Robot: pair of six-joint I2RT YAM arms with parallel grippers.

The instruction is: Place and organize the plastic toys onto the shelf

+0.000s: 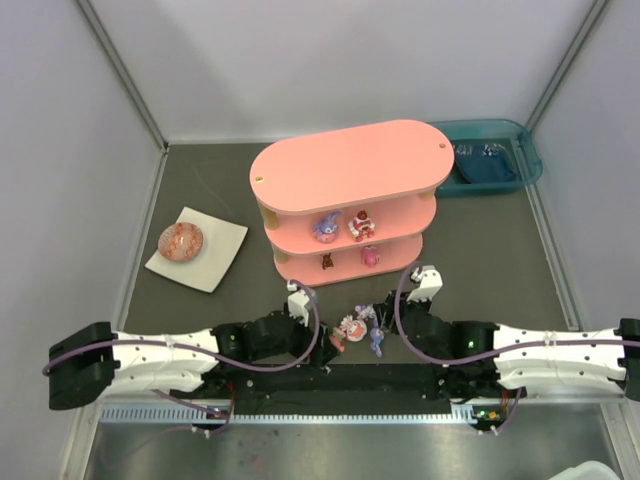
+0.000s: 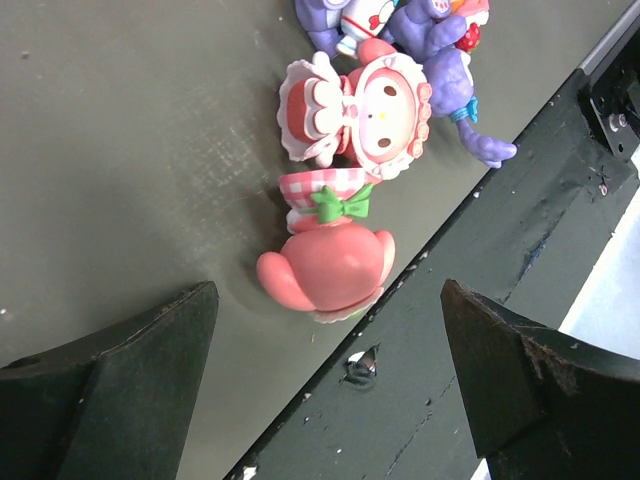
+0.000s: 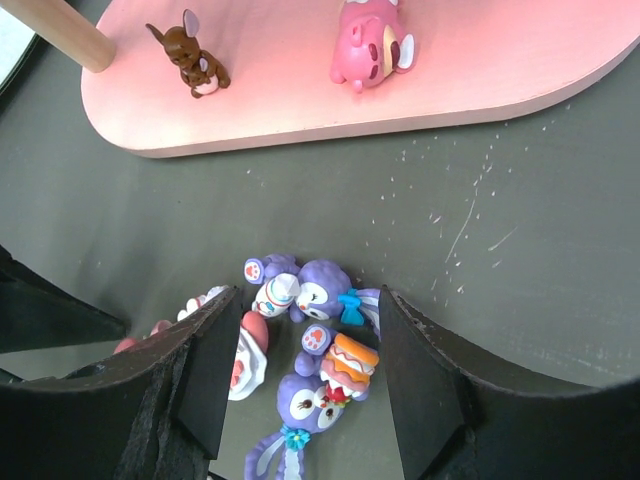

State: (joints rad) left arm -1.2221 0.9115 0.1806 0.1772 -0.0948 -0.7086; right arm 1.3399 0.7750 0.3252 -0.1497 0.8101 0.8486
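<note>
The pink oval shelf (image 1: pixel 345 165) stands mid-table. Its middle tier holds a purple toy (image 1: pixel 325 227) and a red-white toy (image 1: pixel 362 225). Its lowest tier (image 3: pixel 480 90) holds a brown toy (image 3: pixel 195 60) and a pink toy (image 3: pixel 370 50). Several toys lie in a cluster (image 1: pixel 355 328) on the table between my grippers. My left gripper (image 2: pixel 330 390) is open and empty, with a pink figurine with a green bow (image 2: pixel 335 265) just ahead of its fingers. My right gripper (image 3: pixel 310 360) is open, its fingers either side of two purple bunnies (image 3: pixel 325 395), not gripping them.
A white square plate (image 1: pixel 218 262) with a speckled ball (image 1: pixel 183 241) lies at left. A teal bin (image 1: pixel 490 160) sits at back right. A black rail (image 2: pixel 480 300) runs along the near edge, right beside the toy cluster. Enclosure walls surround the table.
</note>
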